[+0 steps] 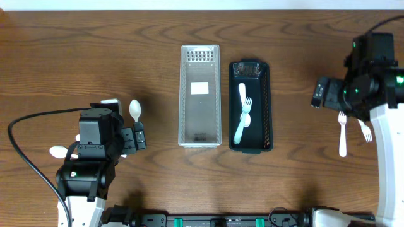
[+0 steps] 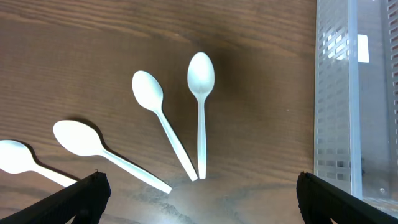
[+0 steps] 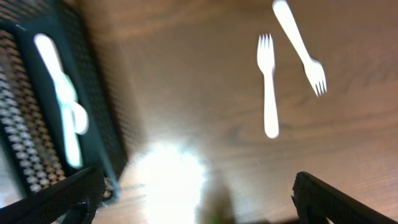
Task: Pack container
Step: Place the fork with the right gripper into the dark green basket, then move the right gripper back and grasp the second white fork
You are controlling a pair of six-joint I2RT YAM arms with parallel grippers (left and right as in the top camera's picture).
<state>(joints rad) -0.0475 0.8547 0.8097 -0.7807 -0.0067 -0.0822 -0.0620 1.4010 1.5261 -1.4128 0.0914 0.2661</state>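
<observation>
A clear plastic container [image 1: 183, 94] stands mid-table, empty but for a label. Beside it, a black container [image 1: 267, 107] holds a white spoon and fork [image 1: 243, 113]. My left gripper [image 1: 140, 135] is open and empty at the lower left, above several white spoons [image 2: 201, 93] on the table. The clear container's wall [image 2: 333, 93] is to their right. My right gripper [image 1: 319, 93] is open and empty at the right, between the black container [image 3: 102, 112] and two white forks [image 3: 267, 74] lying on the table [image 1: 342, 132]. The right wrist view is blurred.
One spoon [image 1: 135, 110] lies just ahead of my left arm and another [image 1: 58, 151] sticks out behind it. A black cable [image 1: 25, 145] loops at the lower left. Bare wood lies between the containers and both arms.
</observation>
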